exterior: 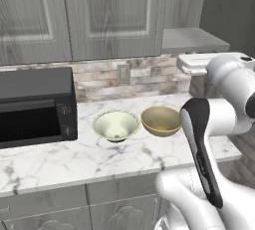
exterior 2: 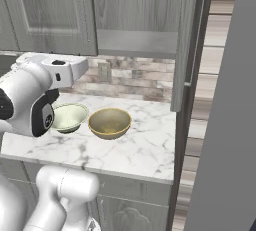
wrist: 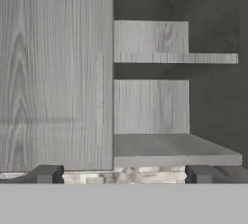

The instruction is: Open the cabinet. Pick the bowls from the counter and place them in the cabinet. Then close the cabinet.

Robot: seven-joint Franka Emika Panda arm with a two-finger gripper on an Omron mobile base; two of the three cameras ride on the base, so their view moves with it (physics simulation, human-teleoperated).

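Observation:
The cabinet (exterior 2: pixel 50 15) hangs above the counter (exterior 2: pixel 140 150). Its right door (exterior 2: pixel 186 50) stands swung open, edge-on, with its bar handle (exterior 2: pixel 200 40) facing out, while the left door (wrist: pixel 55 72) is closed. Grey shelves (wrist: pixel 174 148) show inside. On the counter, side by side, sit the cream-white bowl (exterior: pixel 116 125) and the tan bowl (exterior: pixel 161 120), also seen as the cream-white bowl (exterior 2: pixel 68 116) and the tan bowl (exterior 2: pixel 110 122). My gripper (wrist: pixel 123 175) is open and empty, raised above the bowls and facing the cabinet's open half.
A black microwave (exterior: pixel 35 104) stands on the counter left of the bowls. A stone-tile backsplash with a wall outlet (exterior: pixel 123 73) runs behind them. Grey base cabinets (exterior: pixel 74 209) sit below the counter, and a tall dark panel (exterior 2: pixel 225 125) closes off the right side.

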